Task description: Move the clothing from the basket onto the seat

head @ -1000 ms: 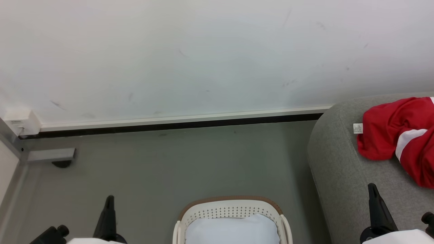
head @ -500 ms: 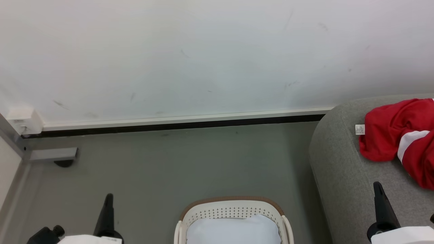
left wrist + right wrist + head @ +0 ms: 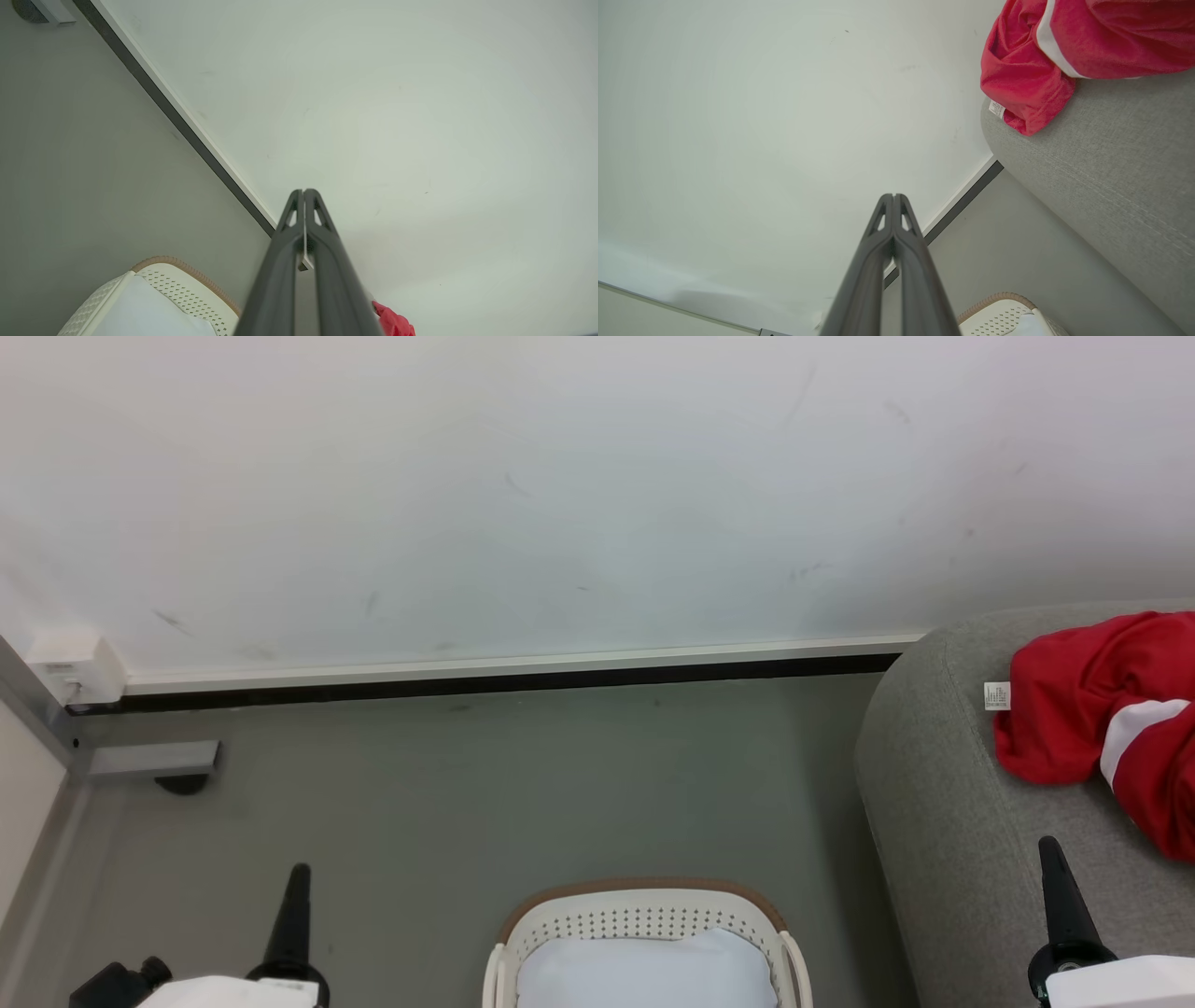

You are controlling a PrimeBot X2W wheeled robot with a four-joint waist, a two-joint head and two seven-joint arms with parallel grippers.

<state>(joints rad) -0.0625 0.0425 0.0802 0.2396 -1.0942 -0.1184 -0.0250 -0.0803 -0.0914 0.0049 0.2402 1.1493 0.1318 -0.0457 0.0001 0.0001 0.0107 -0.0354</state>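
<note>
1. Clothing (image 3: 1074, 728), red with a white panel, lies bunched on the seat (image 3: 943, 821) at 3 o'clock of the head view and runs off that edge. Its white label tag (image 3: 997, 695) sticks out toward 9 o'clock, near the seat's rounded corner.
2. The basket (image 3: 644, 903) stands on the floor (image 3: 513, 784) at 6 o'clock, cut by the bottom edge. A pale bluish-white sheet (image 3: 644, 975) lies inside it.
3. The right gripper (image 3: 1050, 845) rises at 5 o'clock over the seat's near part, fingers pressed together and empty. The clothing is well apart at its 1 o'clock.
4. The left gripper (image 3: 299, 870) stands at 7 o'clock over bare floor, likewise closed on nothing.
5. Against a second ago, wall marks, skirting (image 3: 513, 677) and seat have all slid slightly toward 3 o'clock together, so the camera turned. The clothing keeps its shape and place. Less of the right gripper's base shows.
6. The seat's curved side drops to the floor beside the basket's right handle, with a strip of floor between them. Open grey floor runs from the basket's rim toward 12 o'clock up to the skirting, and out to 9 o'clock.
</note>
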